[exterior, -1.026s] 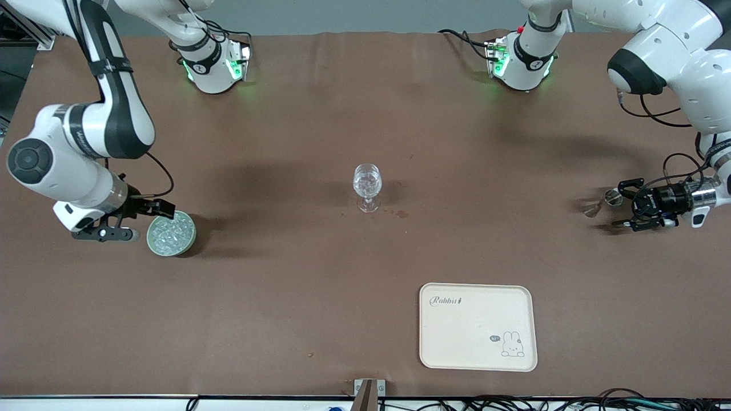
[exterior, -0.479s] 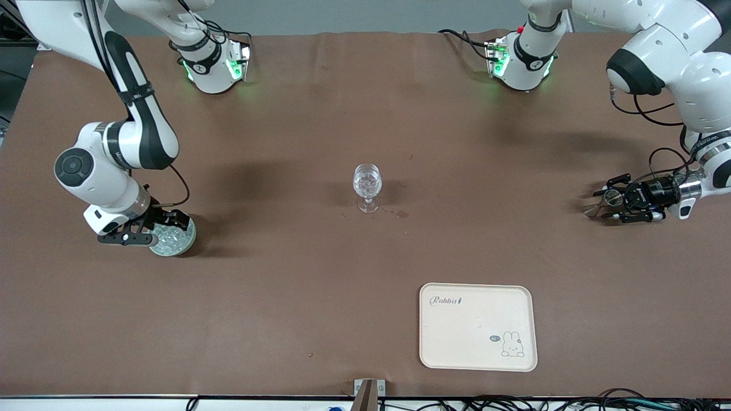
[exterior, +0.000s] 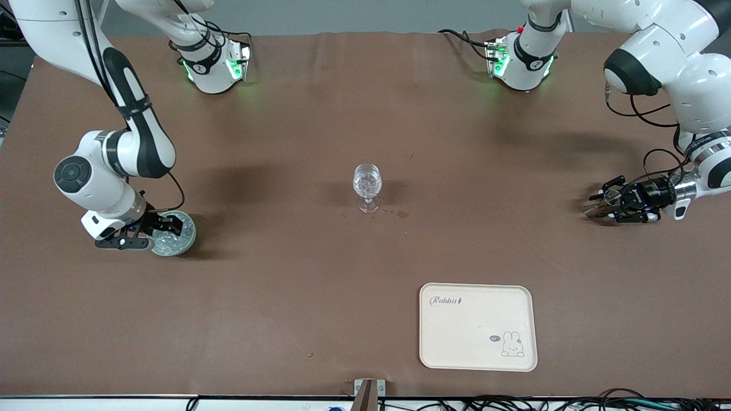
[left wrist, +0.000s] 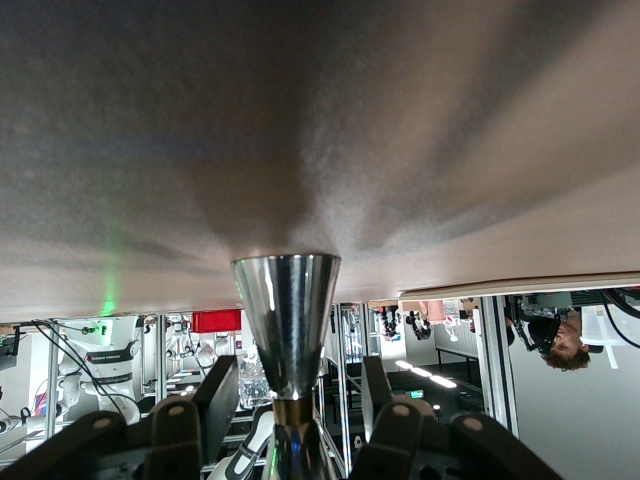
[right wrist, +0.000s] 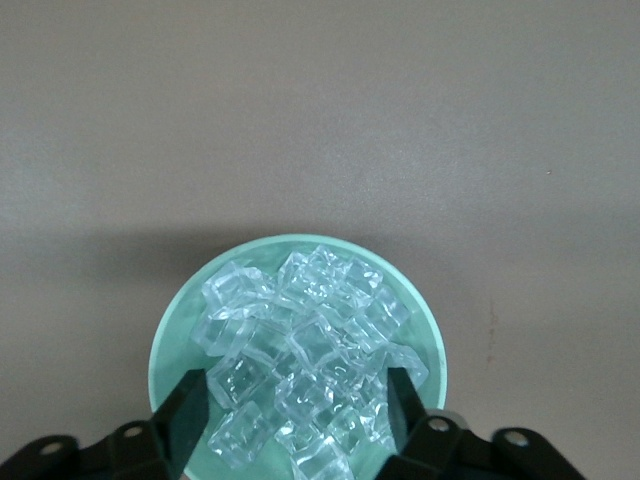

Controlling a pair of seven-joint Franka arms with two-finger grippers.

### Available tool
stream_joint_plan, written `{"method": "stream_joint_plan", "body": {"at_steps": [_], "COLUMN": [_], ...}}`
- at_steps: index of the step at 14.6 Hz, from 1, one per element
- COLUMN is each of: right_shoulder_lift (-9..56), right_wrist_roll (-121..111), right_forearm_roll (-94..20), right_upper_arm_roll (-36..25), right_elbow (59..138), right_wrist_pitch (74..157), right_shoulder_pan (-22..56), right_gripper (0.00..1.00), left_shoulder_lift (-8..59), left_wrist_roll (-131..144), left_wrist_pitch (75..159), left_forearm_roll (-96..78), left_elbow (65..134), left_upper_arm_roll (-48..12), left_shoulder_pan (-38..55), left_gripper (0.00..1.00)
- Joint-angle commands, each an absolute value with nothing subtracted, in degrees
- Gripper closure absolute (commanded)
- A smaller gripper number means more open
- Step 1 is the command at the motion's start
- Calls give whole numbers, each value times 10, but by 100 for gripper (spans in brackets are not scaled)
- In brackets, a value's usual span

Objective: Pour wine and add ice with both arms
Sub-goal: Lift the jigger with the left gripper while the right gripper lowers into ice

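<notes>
Ice (right wrist: 305,350) lies heaped in a small green bowl (exterior: 185,231) near the right arm's end of the worktop (exterior: 320,274). The right hand (exterior: 157,231) is low over this bowl. In the right wrist view its two fingers (right wrist: 185,415) stand apart, one on each side of the heap, with the cubes directly between them, and they grip nothing yet. So the ice is straight under this hand, and I judge that the coming move is only a short way down and then a closing on one cube.

The left hand (exterior: 608,204) is near the left arm's end of the worktop, around a small metal cup (left wrist: 285,320) that has a narrow stem. Its fingers (left wrist: 218,395) are on both sides of the stem, close to it, but I cannot tell if they already press on it. The long axis of the cup stands upright from the worktop.

The stemmed glass (exterior: 366,185) stands in the middle of the worktop, well apart from both hands. A cream tray (exterior: 478,326) lies nearer the front edge.
</notes>
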State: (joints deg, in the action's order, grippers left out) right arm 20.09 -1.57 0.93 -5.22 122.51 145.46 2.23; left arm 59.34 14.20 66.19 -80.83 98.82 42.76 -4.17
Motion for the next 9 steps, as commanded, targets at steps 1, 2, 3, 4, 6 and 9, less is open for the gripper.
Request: {"method": "stream_joint_plan", "body": {"at_steps": [1,2,3,4,6,9], "right_shoulder_lift": [202,208,210,214,221,226], "right_wrist_roll": [-27,-27,-27,-27,-27,-27], "right_forearm_roll": [1,1,1,1,0,1], "right_upper_arm_roll": [-48,-48,-48,-48,-48,-48], "right_elbow": [1235,1235,1235,1235,1236,1240], "right_wrist_pitch": [1464,1464,1464,1464,1464,1466], "right_shoulder_pan": [22,21,21,21,20,19], "right_gripper": [30,31,32,32,32,34], "left_shoulder_lift": [581,581,583,586,587,583], "left_wrist_roll": [143,142,143,143,142,156], "left_wrist_pitch": [650,639,627,609,592,581], "left_forearm_roll": [-817,-817,-817,-822,-833,-834], "left_elbow": [1001,1001,1000,1000,1002,1002], "left_upper_arm_roll": [430,431,431,430,431,430], "left_shoulder_pan": [-41,-45,-54,-70,-73,-72], "left_gripper": [62,81,87,84,99,100]}}
